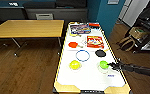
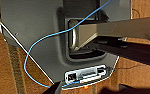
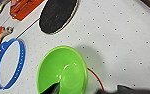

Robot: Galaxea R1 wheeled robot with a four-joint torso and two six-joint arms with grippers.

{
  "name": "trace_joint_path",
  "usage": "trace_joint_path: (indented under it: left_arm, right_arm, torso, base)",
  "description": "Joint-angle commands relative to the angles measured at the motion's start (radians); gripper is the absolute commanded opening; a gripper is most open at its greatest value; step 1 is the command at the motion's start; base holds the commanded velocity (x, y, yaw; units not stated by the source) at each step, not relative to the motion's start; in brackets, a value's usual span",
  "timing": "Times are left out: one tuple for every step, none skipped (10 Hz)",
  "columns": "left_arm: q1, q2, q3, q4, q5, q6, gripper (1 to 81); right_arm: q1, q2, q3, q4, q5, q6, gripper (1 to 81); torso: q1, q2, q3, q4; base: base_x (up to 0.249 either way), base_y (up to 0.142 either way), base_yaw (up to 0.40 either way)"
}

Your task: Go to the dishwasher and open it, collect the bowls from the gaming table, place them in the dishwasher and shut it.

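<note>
The gaming table point(image 1: 91, 80) has a glossy white top and a yellow rim, and it runs away from me in the head view. Near its right edge sits a green bowl point(image 1: 104, 64) point(image 3: 62, 71), and a yellow-green bowl point(image 1: 75, 65) stands to its left. My right gripper point(image 1: 111, 65) point(image 3: 88, 90) comes in from the right and is open at the green bowl's near rim. One dark fingertip point(image 3: 52, 88) is inside the bowl and the other is outside it. My left gripper point(image 2: 55, 89) hangs by the robot's grey base over wooden floor.
A blue ring point(image 1: 82, 55) point(image 3: 8, 63) lies mid-table. Beyond it are a black round flat piece point(image 1: 100, 53) point(image 3: 57, 15), a red one point(image 1: 73, 44) and two coloured boxes point(image 1: 95, 41). A yellow-topped table point(image 1: 28, 28) stands to the left, and chairs and bags point(image 1: 138, 35) to the right.
</note>
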Motion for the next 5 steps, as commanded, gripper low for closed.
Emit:
trace_joint_path:
  left_arm:
    - [-0.003,0.005,0.007,-0.009,0.081,0.002,81.1]
    - [-0.003,0.003,0.007,-0.009,0.081,0.002,81.1]
    - [-0.003,0.0,0.007,-0.009,0.081,0.002,81.1]
    - [-0.003,-0.001,0.007,-0.009,0.081,0.002,81.1]
    - [-0.003,-0.003,0.007,-0.009,0.081,0.002,81.1]
  right_arm:
    - [0.135,-0.02,-0.018,0.012,-0.016,0.006,81.1]
    - [0.13,-0.009,-0.029,0.014,-0.012,0.006,81.1]
    - [0.133,0.014,-0.049,0.014,-0.008,0.006,81.1]
    - [0.141,0.025,-0.055,0.014,-0.008,0.006,81.1]
    - [0.146,0.034,-0.058,0.014,-0.008,0.006,81.1]
  torso:
    - [0.0,0.0,0.0,0.0]
    - [0.0,0.0,0.0,0.0]
    - [0.0,0.0,0.0,0.0]
    - [0.0,0.0,0.0,0.0]
    - [0.0,0.0,0.0,0.0]
  base:
    - [0.0,0.0,0.0]
    - [0.0,0.0,0.0]
    - [0.0,0.0,0.0]
    - [0.0,0.0,0.0]
    - [0.0,0.0,0.0]
